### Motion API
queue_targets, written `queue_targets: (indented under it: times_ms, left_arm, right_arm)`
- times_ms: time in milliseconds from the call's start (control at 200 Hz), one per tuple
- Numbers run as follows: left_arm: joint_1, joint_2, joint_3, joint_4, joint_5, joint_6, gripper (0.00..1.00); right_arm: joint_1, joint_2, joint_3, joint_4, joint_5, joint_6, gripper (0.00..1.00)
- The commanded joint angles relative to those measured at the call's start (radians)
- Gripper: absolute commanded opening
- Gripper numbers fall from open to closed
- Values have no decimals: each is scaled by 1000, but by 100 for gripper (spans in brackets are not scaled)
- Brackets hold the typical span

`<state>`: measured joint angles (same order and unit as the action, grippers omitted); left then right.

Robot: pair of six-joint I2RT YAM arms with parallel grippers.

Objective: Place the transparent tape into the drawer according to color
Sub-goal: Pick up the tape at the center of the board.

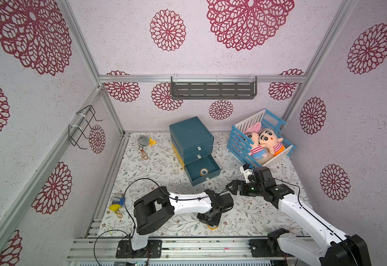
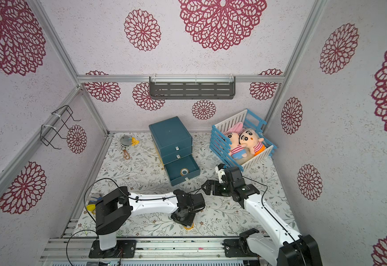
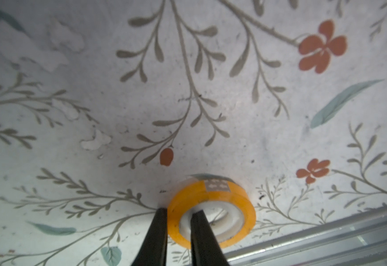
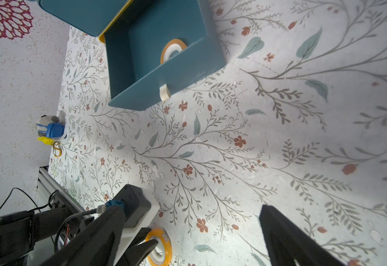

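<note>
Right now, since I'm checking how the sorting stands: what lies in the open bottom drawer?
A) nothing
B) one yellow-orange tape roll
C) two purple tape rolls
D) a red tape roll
B: the right wrist view shows a single yellow-orange tape roll lying flat on the floor of the open bottom drawer, and no other roll in it.

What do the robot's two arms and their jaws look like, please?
The left arm and right arm both have smooth white link shells between bulky black joint housings, each on a black base plate. A thin black cable loops beside the left one; another runs along the right. The jaws are plain black, tapering to narrow tips.
</note>
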<state>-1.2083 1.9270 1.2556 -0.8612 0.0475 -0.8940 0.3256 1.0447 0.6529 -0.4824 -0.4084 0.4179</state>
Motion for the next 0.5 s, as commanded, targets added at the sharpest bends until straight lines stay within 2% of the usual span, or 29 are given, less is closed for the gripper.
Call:
queue_targets:
  times_ms: [0, 495]
  left_arm:
    - [-10, 47, -36, 12, -28, -12, 0]
    - [72, -117, -60, -33, -121, 10, 0]
  right_arm:
    - [-7, -10, -6, 45, -21, 19, 99]
    - [-11, 20, -10, 84, -30, 24, 99]
